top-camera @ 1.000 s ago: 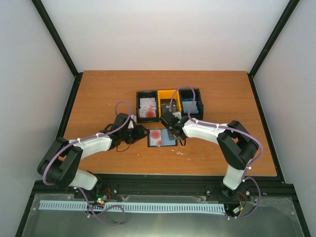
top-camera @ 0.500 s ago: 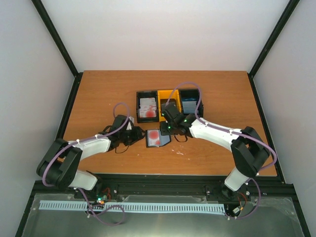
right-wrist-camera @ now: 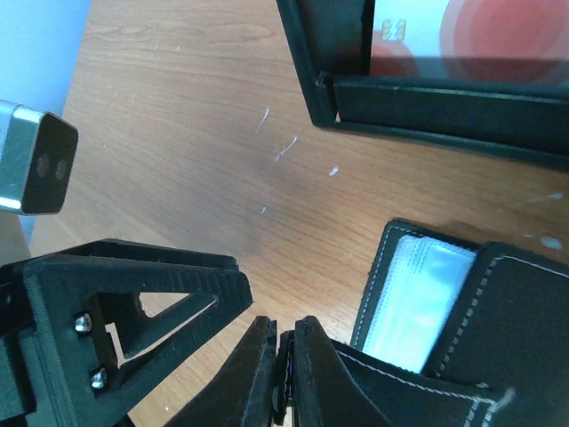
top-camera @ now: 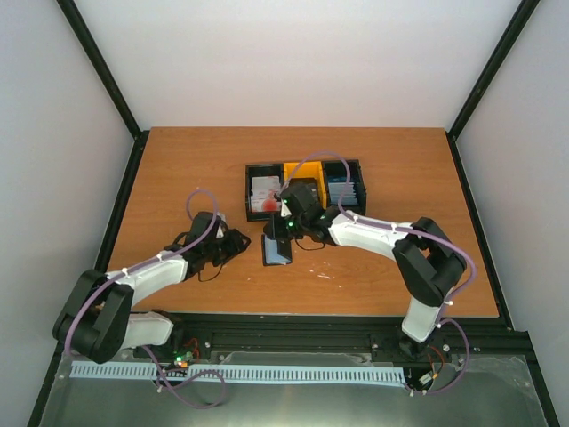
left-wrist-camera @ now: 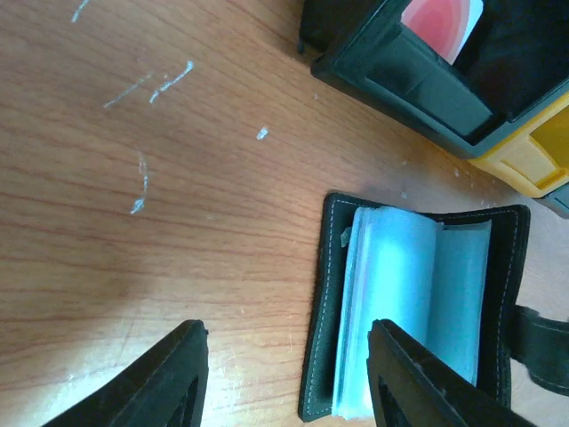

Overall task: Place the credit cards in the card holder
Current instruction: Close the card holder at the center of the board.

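Note:
The black card holder point(top-camera: 277, 252) lies half folded on the table in front of the bins, its pale blue lining showing point(left-wrist-camera: 400, 294). My right gripper point(top-camera: 283, 229) is shut on one black flap of the card holder point(right-wrist-camera: 418, 382) and holds that flap raised; its tips point(right-wrist-camera: 284, 351) pinch the flap's edge. My left gripper point(top-camera: 236, 245) is open and empty just left of the holder; its fingers point(left-wrist-camera: 169, 374) stop short of the holder's left edge. White cards with a red blotch point(top-camera: 265, 189) stand in the left black bin point(right-wrist-camera: 427, 93). Blue cards point(top-camera: 343, 189) sit in the right bin.
Three joined bins stand behind the holder: a black one point(top-camera: 251, 191), a yellow one point(top-camera: 297, 171), and a black one point(top-camera: 357, 182). The left gripper's finger point(right-wrist-camera: 133, 294) and its wrist camera point(right-wrist-camera: 36, 169) are close beside my right gripper.
The holder lay open flat with a white, red-blotched card on it. My right gripper has swung its flap over to the left, hiding that card. My left gripper has drawn back left.

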`<act>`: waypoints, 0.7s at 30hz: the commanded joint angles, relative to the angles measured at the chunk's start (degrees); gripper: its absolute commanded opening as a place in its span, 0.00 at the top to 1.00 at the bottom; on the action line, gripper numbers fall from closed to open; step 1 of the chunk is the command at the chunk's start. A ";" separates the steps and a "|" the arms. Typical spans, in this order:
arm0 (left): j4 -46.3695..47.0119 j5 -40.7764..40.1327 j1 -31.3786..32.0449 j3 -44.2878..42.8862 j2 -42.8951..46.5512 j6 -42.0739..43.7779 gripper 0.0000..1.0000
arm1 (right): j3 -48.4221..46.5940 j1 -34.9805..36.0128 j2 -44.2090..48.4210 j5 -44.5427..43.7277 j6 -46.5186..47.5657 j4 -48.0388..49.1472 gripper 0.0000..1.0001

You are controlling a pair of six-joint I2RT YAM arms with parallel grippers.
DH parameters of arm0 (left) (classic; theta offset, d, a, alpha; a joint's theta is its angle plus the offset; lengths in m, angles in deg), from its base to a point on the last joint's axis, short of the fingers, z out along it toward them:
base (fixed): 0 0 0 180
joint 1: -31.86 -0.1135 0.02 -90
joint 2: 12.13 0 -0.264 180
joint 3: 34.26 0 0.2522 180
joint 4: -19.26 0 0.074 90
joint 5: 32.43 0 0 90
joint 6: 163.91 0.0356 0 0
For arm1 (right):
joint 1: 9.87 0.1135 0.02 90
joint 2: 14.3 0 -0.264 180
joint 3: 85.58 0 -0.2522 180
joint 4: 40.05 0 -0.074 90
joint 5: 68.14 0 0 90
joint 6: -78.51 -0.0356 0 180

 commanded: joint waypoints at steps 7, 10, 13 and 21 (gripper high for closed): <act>-0.56 3.38 -0.66 0.68 3.43 2.45 0.44 | -0.32 0.61 -1.96 -1.95 -0.50 1.39 0.89; 0.94 6.58 -0.66 0.57 2.82 3.83 0.41 | 1.61 0.58 0.35 -4.02 0.46 0.44 0.84; -0.64 4.03 -0.66 0.51 2.69 2.69 0.42 | 2.12 0.62 0.51 1.00 1.52 3.24 0.86; -4.63 -1.28 -1.01 1.98 7.06 -0.16 0.44 | -1.76 1.15 -9.03 10.65 -0.54 9.27 0.91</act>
